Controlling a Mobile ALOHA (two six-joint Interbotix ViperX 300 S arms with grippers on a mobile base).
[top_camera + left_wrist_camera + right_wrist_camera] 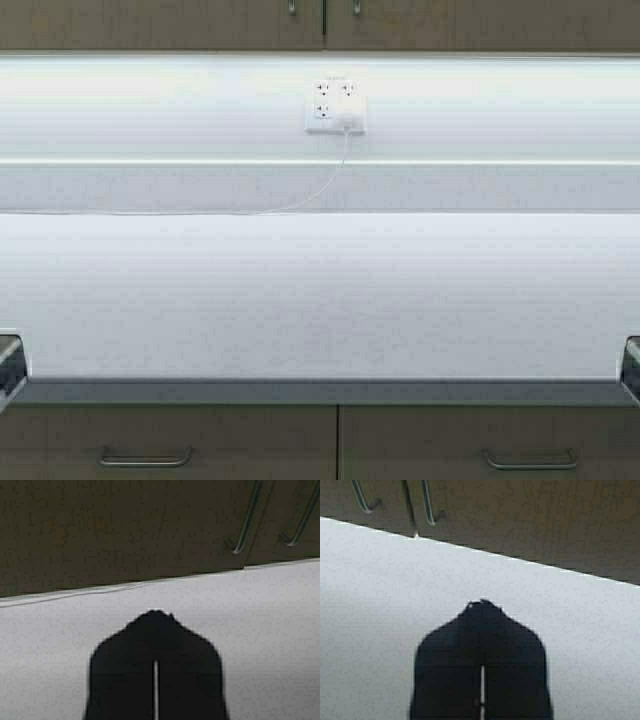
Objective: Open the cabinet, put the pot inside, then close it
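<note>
The cabinet [200, 25] is the dark-wood strip along the top of the high view. Both its doors are shut, and the slim metal handles [292, 6] show at their inner corners. It also shows in the left wrist view [125, 530] and in the right wrist view [545, 520]. The pot is out of view. My left gripper [156, 614] is shut and empty at the counter's front left corner [8, 368]. My right gripper [481, 602] is shut and empty at the front right corner [632, 365]. Both point nearly level at the white wall below the cabinet.
A white countertop [320, 300] spans the view, with a white backsplash behind it. A wall outlet [336, 107] holds a plug, and its white cable [300, 200] runs left along the counter's back. Base drawers [200, 440] with horizontal handles lie under the front edge.
</note>
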